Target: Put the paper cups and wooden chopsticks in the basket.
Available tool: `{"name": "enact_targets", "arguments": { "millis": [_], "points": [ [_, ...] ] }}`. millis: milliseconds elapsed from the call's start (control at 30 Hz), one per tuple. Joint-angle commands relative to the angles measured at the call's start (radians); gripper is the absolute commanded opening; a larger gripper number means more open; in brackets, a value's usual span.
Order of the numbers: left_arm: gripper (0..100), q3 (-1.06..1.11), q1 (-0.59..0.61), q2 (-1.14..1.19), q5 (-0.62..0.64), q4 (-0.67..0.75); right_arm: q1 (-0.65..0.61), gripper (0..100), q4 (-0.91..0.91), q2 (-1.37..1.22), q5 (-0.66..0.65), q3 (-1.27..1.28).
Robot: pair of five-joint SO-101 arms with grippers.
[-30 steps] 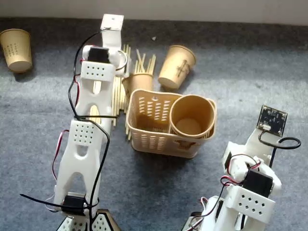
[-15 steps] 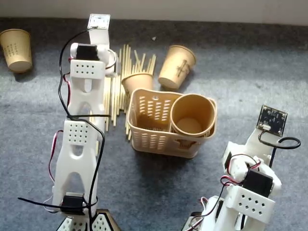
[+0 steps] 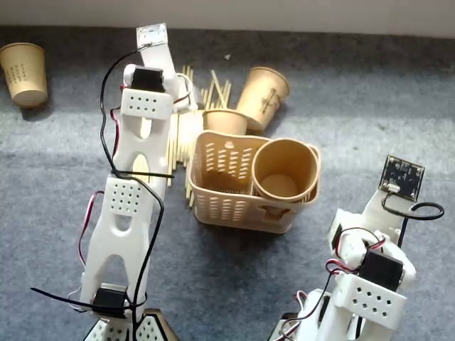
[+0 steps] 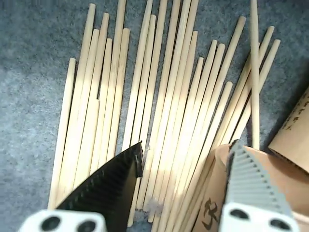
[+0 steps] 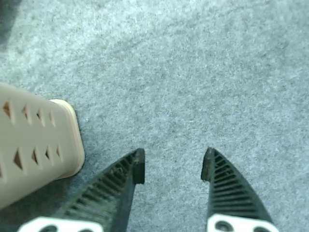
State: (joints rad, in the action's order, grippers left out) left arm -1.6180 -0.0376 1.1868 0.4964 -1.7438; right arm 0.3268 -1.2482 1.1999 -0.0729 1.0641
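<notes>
Chopsticks (image 4: 164,87) lie fanned beneath the left hand (image 4: 187,145), jaws apart.

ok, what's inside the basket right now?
One paper cup stands mouth-up at the right end of the basket. The near wall hides part of the floor beside it, and anything under the cup is covered.

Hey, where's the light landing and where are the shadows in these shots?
High view: the basket casts a dark shadow on the carpet on its near side. Left wrist view: bright patches lie across the chopsticks. Right wrist view: even light, shade beneath the basket's corner.
</notes>
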Motion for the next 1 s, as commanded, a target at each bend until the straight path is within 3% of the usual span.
{"name": "enact_targets", "arguments": {
  "millis": [0,300,433,600,733,867,967],
  "points": [
    [30,-0.045,-0.016,-0.065,0.052,-0.002,-0.008,20.3,0.021,0.015,0.002,-0.012],
    [30,-0.047,-0.019,-0.068,0.054,0.012,-0.004,20.3,0.021,0.015,0.002,-0.013],
    [30,-0.047,0.076,-0.145,0.052,0.043,-0.004,20.3,0.021,0.015,0.002,-0.01],
    [30,-0.047,0.225,-0.41,0.046,0.051,-0.008,20.3,0.021,0.015,0.002,-0.01],
    [30,-0.016,0.194,-0.657,-0.141,-0.038,-0.008,20.3,0.021,0.015,0.002,-0.01],
    [23,0.255,0.151,-0.931,-0.249,-0.037,-0.007,20.3,0.021,0.015,0.002,-0.01],
    [16,0.645,0.058,-1.159,-0.354,-0.037,-0.008,20.3,0.021,0.015,0.002,-0.01]
  ]
}}
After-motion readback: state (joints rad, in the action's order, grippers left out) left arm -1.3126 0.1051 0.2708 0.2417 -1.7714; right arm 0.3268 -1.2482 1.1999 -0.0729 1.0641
